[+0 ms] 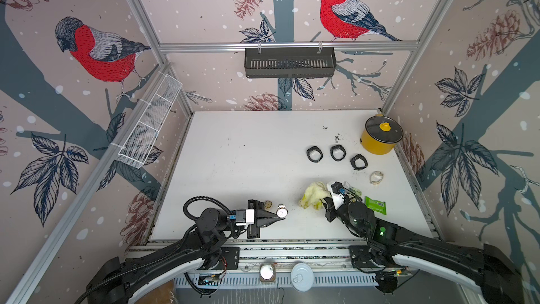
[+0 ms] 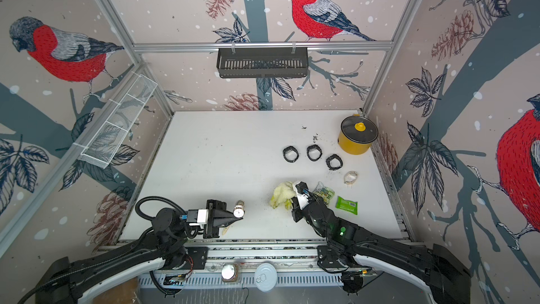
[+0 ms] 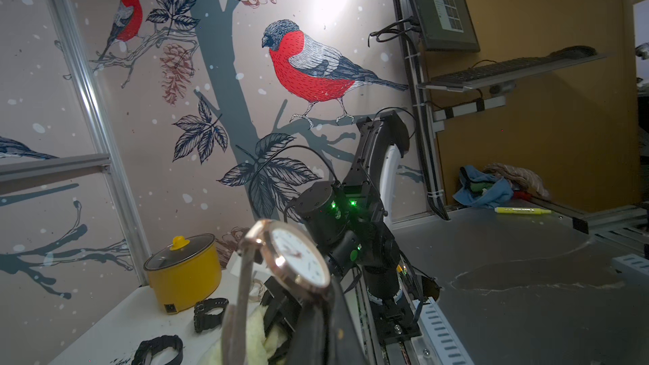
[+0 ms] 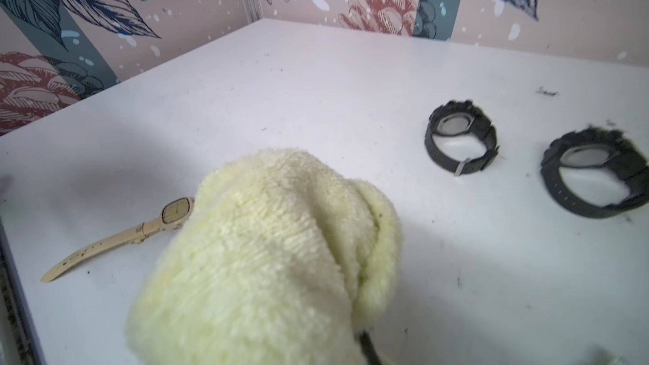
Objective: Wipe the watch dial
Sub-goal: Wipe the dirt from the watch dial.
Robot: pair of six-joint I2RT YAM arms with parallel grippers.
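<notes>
While my left claw (image 1: 280, 217) is closed on the rose-gold watch (image 1: 282, 211), I hold it up off the white table (image 1: 233, 156) at the near left, and both top views show its white dial turned upward. From my left wrist camera the dial (image 3: 298, 261) sits tilted just beyond my fingertips, facing back toward the camera, with the grey-brown strap (image 3: 242, 293) hanging down beside it. My right claw (image 1: 323, 201) is clamped on the yellow cloth (image 1: 312, 194), which bunches over my fingers so thickly that my right wrist camera sees little of them but a sliver of one dark finger (image 4: 367, 349). Bare table lies between cloth and watch, so they are apart; whether the cloth touches the table I cannot tell. A beige strap watch (image 4: 175, 210) lies flat on the table just beside my left claw. Three black watches (image 1: 338, 152) stand in a row farther back on the right, near the yellow pot (image 1: 380, 138) in the far right corner. A green packet (image 1: 375, 204) lies beside my right arm.
</notes>
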